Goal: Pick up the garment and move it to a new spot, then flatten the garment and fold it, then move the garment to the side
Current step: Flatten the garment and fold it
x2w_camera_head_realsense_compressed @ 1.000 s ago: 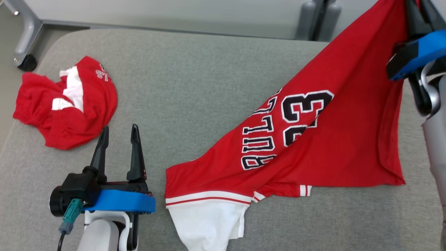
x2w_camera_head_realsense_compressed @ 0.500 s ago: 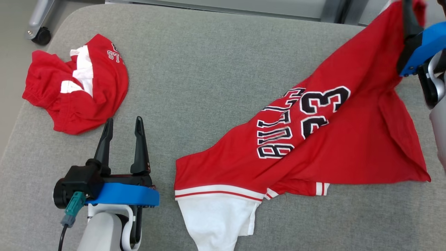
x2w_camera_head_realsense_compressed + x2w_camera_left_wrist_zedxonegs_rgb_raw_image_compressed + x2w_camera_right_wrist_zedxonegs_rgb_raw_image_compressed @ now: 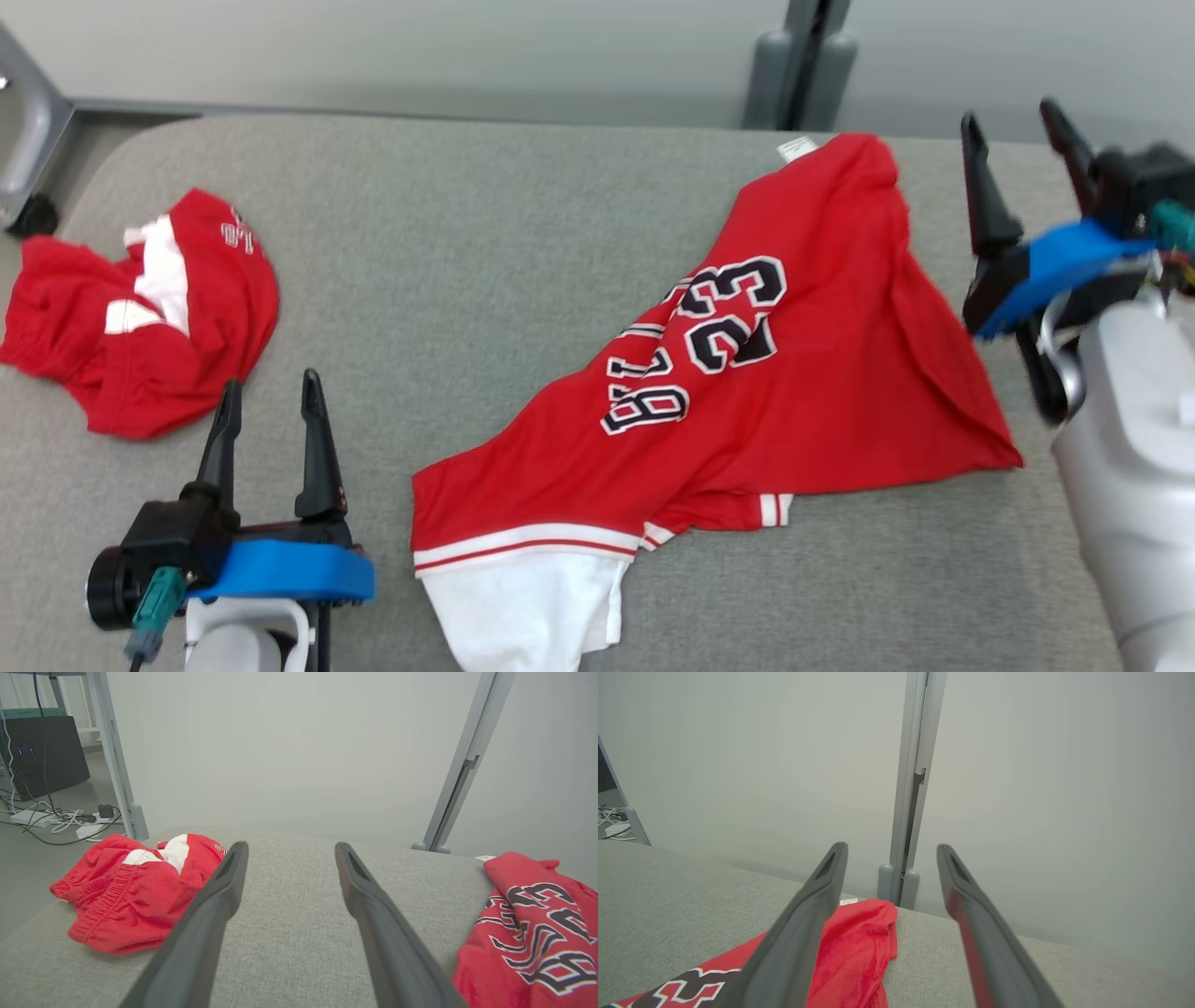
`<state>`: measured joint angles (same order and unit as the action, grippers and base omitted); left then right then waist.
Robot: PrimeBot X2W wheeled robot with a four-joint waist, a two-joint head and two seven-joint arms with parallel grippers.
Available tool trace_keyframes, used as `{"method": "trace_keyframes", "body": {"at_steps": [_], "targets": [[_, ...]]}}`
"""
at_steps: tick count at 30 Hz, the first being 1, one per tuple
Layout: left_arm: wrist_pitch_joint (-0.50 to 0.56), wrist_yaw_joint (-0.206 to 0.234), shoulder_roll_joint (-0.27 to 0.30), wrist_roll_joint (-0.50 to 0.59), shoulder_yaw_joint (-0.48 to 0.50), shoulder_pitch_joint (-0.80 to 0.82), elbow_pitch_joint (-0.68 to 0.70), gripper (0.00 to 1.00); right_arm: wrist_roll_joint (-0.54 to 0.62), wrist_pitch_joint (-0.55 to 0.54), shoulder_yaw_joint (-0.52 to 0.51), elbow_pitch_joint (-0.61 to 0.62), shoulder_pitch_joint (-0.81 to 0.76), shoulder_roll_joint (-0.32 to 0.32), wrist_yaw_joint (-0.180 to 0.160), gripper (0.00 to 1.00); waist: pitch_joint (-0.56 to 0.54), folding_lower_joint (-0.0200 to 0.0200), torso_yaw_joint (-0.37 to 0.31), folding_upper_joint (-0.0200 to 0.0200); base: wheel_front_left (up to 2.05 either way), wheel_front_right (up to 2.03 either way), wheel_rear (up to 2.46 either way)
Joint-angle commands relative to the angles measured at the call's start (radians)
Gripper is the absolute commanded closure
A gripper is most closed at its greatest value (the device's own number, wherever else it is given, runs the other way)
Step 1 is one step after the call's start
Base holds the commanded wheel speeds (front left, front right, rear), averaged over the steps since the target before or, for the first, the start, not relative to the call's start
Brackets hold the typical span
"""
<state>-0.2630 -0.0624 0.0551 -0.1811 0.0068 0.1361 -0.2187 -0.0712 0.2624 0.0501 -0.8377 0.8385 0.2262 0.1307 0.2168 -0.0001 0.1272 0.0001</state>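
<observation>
**Jersey down but bunched, both grippers empty**

The red jersey (image 3: 747, 392) lies on the grey padded table (image 3: 485, 233). It runs diagonally from its white section at 6 o'clock in the head view up to the collar tag (image 3: 796, 147) near 1 o'clock. It is far from flat: the right side is doubled over itself and the lettering is creased.

The right gripper (image 3: 1010, 114) stands at 2 o'clock, just beside the jersey's upper edge, with its jaws spread wide and nothing between them. The left gripper (image 3: 271, 383) sits at 7 o'clock, equally wide and empty, between the jersey and the crumpled red shorts (image 3: 140, 317) at 9 o'clock.

Flattening looks like the next job, and the doubled right side is the likely trap. A pinch that takes both layers would drag the fold along rather than open it. The top corner also lies close to the far edge at 1 o'clock, so a pull that way could tip cloth over. The white section runs out of the bottom of the head view, so whether it overhangs the near edge cannot be told
</observation>
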Motion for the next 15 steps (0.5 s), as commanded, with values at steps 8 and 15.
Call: {"method": "trace_keyframes", "body": {"at_steps": [8, 15], "targets": [[-0.003, -0.012, 0.002, 0.026, 0.036, -0.082, 0.004, 0.0, -0.081, 0.003, 0.013, 0.225, -0.297, -0.045, 0.0, 0.0, -0.141, 0.0001, -0.108, -0.0001, 0.0, 0.0, 0.0], [-0.003, -0.013, 0.0, 0.038, 0.035, -0.129, 0.003, 0.0, -0.088, 0.003, -0.01, 0.376, -0.508, -0.083, 0.0, 0.0, -0.194, 0.0001, -0.126, -0.0001, 0.0, 0.0, 0.0]]}}
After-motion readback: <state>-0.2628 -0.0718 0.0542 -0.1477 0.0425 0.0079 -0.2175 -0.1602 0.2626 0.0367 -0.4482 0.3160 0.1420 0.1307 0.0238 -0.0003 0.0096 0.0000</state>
